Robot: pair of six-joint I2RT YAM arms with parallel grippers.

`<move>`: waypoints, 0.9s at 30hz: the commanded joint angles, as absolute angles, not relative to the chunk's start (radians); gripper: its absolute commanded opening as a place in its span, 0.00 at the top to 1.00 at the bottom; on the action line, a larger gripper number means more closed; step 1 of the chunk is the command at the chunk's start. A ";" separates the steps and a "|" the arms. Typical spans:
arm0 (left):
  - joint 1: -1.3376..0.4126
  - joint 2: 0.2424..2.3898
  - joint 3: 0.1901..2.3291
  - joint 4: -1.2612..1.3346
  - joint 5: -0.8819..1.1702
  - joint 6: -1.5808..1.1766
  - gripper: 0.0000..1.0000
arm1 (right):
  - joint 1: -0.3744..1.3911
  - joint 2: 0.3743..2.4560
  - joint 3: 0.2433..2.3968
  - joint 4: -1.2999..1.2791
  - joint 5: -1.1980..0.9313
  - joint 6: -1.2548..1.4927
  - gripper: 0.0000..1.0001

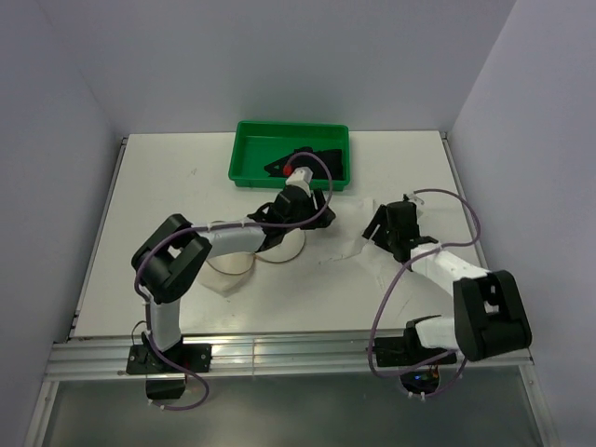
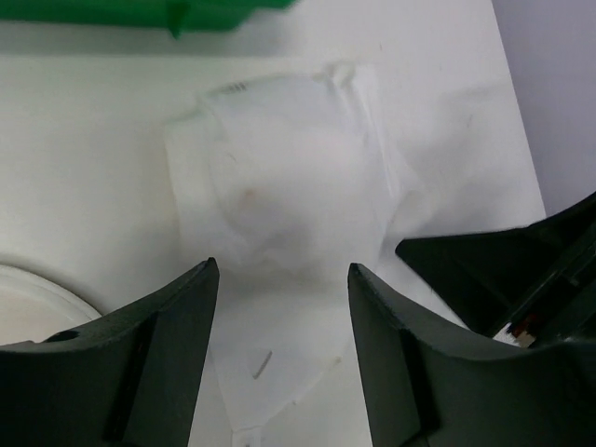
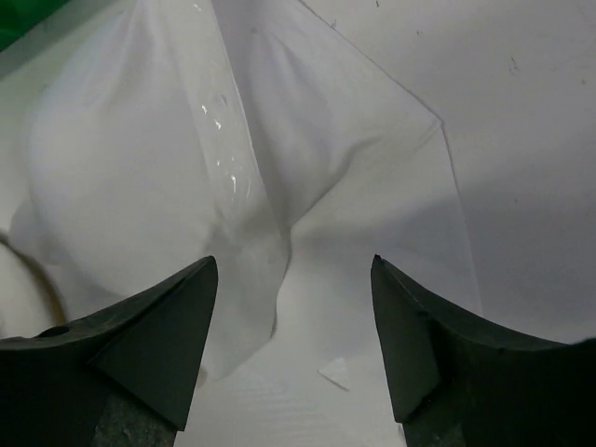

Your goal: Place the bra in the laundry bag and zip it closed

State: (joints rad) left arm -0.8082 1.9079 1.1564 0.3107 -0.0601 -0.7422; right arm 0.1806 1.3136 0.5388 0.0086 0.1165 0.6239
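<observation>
Both grippers — left gripper (image 2: 282,279), right gripper (image 3: 293,270) — wide open, holding nothing. Risk: thin laundry bag (image 2: 289,186) ahead may slip from 2 fingers.

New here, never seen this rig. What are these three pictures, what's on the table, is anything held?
Two robot arms are bolted at the table's near edge. The overhead view shows both; the other two views come from cameras on each wrist, looking past that arm's own dark fingers. At the back is a green tray holding the black bra. In the middle lies the white mesh laundry bag. The left gripper and right gripper are both open above the mesh, holding nothing.
</observation>
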 commanded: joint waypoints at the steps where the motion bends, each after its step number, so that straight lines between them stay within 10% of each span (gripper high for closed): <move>1: -0.888 1.868 1.118 0.293 -0.080 -0.687 0.38 | 0.173 1.175 0.492 0.032 0.124 0.643 0.27; 14: -1.031 2.097 1.328 0.088 -0.172 -0.471 0.28 | 0.169 0.916 0.331 -0.029 0.144 0.709 0.21; 17: -1.046 2.153 1.388 0.026 -0.261 -0.437 0.45 | 0.164 0.858 0.322 -0.060 0.153 0.709 0.24; 18: -1.046 2.160 1.403 0.015 -0.290 -0.437 0.74 | 0.164 0.838 0.312 -0.075 0.156 0.710 0.24; 20: -1.045 2.145 1.399 0.012 -0.352 -0.442 1.00 | 0.164 0.793 0.295 -0.086 0.170 0.704 0.25; 27: -1.039 1.838 1.354 0.129 -0.259 -0.430 1.00 | 0.163 0.744 0.304 -0.052 0.132 0.657 0.26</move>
State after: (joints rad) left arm -1.0401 2.0331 1.3338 0.0616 -0.2794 -0.4549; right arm 0.1692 0.7795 0.3012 -0.0834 0.1368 0.6888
